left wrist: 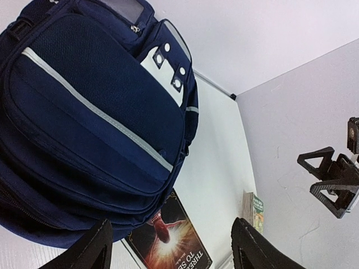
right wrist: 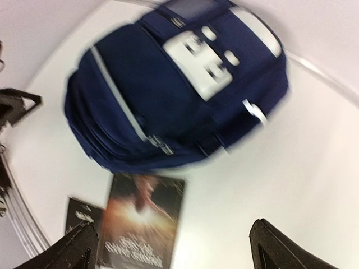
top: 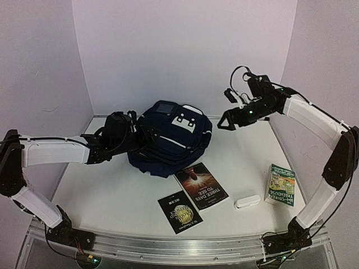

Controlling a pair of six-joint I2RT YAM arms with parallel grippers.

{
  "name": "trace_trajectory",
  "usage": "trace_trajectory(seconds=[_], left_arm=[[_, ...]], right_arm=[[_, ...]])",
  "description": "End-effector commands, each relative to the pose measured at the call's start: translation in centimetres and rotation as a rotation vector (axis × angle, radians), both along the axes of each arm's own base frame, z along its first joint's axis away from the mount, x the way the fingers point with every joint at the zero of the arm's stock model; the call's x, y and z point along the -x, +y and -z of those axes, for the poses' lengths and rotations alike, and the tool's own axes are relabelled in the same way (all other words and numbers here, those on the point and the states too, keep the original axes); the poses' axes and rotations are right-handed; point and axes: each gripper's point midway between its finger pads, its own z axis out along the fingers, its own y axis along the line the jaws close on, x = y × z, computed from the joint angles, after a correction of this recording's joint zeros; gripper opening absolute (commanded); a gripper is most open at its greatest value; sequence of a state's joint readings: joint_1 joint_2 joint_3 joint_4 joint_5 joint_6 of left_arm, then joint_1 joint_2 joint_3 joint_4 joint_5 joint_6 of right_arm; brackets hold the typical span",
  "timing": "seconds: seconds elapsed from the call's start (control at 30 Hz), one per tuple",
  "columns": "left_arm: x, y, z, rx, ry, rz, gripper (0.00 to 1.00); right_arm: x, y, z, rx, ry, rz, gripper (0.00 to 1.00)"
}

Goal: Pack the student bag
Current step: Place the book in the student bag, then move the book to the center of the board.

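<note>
The student bag [top: 171, 137] is a dark navy backpack with a thin white stripe and white buckle patches, lying in the middle of the table. My left gripper [top: 147, 136] is at its left side, open, with nothing between the fingers. In the left wrist view the student bag [left wrist: 84, 117] fills the upper left above the left gripper [left wrist: 174, 252]. My right gripper [top: 229, 119] hangs in the air to the bag's right, open and empty. The blurred right wrist view shows the student bag [right wrist: 174, 84] beyond the right gripper [right wrist: 179, 252].
A book titled "Three Days to See" [top: 201, 185] lies just in front of the bag. A small black book [top: 179, 212] lies nearer the front edge. A white oblong block [top: 247, 202] and a green book [top: 280, 185] lie at the right. Walls close in three sides.
</note>
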State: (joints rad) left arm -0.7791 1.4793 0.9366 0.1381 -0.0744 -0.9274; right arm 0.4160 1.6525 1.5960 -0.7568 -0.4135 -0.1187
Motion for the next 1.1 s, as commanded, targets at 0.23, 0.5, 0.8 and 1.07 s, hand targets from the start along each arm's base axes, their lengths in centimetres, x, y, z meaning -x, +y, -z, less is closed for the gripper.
trace_trajectory(seconds=[0.23, 0.5, 0.8, 1.07], left_arm=[[-0.7, -2.2, -2.6, 0.036, -0.077, 0.066, 0.74], [-0.7, -2.1, -2.8, 0.037, -0.085, 0.06, 0.75], [-0.9, -2.0, -2.7, 0.046, -0.089, 0.046, 0.75], [-1.1, -2.1, -3.3, 0.057, -0.106, 0.043, 0.75]], right_arm=[[9.7, -14.9, 8.4, 0.368, 0.328, 0.011, 0.96], [14.0, -23.3, 12.5, 0.585, 0.477, 0.032, 0.96], [20.1, -28.9, 16.6, 0.789, 0.647, -0.138, 0.97], [23.3, -30.0, 18.7, 0.867, 0.725, -0.279, 0.97]])
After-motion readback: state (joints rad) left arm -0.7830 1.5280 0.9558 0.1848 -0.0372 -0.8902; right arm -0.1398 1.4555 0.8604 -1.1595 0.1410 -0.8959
